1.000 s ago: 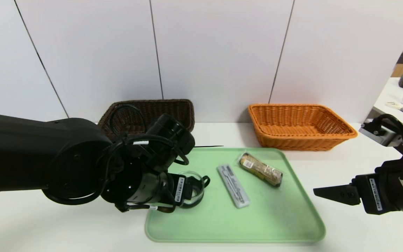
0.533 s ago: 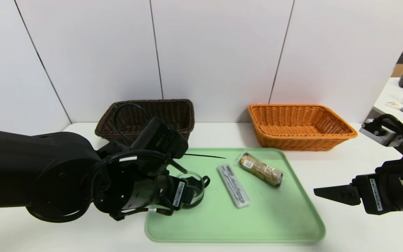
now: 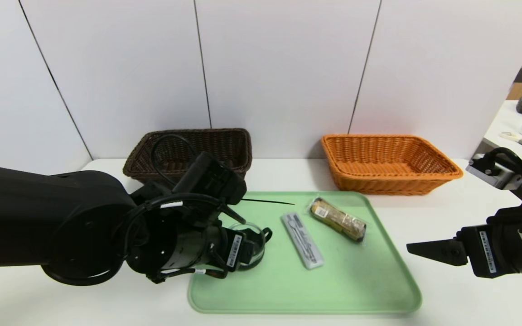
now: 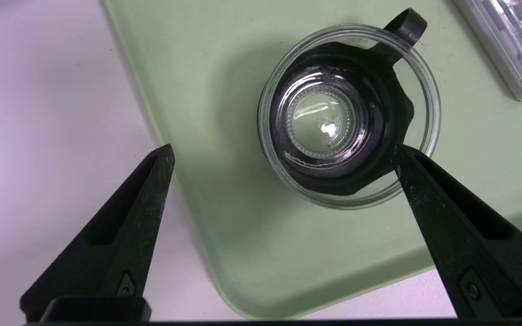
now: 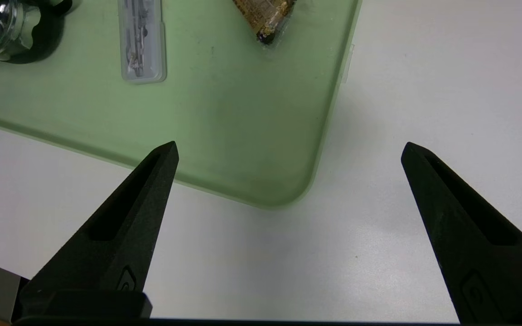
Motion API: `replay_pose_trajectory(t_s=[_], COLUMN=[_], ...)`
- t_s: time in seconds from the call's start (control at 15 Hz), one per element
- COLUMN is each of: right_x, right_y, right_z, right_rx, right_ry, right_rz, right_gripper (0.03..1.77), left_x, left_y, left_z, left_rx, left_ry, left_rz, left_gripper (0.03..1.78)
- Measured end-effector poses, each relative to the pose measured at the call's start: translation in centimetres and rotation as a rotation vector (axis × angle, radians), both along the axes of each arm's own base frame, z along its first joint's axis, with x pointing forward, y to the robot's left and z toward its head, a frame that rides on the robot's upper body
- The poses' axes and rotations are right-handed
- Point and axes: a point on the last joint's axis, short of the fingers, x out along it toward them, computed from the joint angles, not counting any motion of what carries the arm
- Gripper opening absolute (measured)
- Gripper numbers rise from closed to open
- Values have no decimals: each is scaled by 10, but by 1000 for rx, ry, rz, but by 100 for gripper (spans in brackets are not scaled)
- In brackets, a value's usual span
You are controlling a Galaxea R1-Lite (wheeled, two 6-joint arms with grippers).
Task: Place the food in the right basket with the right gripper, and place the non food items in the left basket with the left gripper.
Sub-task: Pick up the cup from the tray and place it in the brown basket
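Worktop point(image 3: 447, 290) white. Green tray point(image 3: 356, 280) in middle, landmark for all. Brown basket point(image 3: 224, 145) behind tray, left side; orange basket point(image 3: 388, 163) behind tray, right side. Both look bare; no sorting done yet.

On tray: glass cup point(image 4: 349, 115) at left, clear case point(image 3: 302, 246) in middle, snack bar point(image 3: 338, 219) at right.

Left gripper point(image 4: 281, 151) wide open above cup, holding nothing. Right gripper point(image 5: 288, 149) wide open, off tray's right corner, holding nothing.

Three things left to move.
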Motion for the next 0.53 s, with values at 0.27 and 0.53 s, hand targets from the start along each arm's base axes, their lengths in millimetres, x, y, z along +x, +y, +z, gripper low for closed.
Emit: replay_pose_trajectory(t_s=[0.27, 0.53], right_x=[0, 0], right_y=[0, 0], right_z=[0, -1], right_rx=[-1, -1], right_ry=[1, 5], right_rz=[0, 0], right_gripper=[170, 170], left_x=[4, 5], left_y=[-5, -6], left_z=[-5, -8], left_rx=[-1, 5], left_ry=[19, 28], left_rz=[-8, -15], left_gripper=[169, 169])
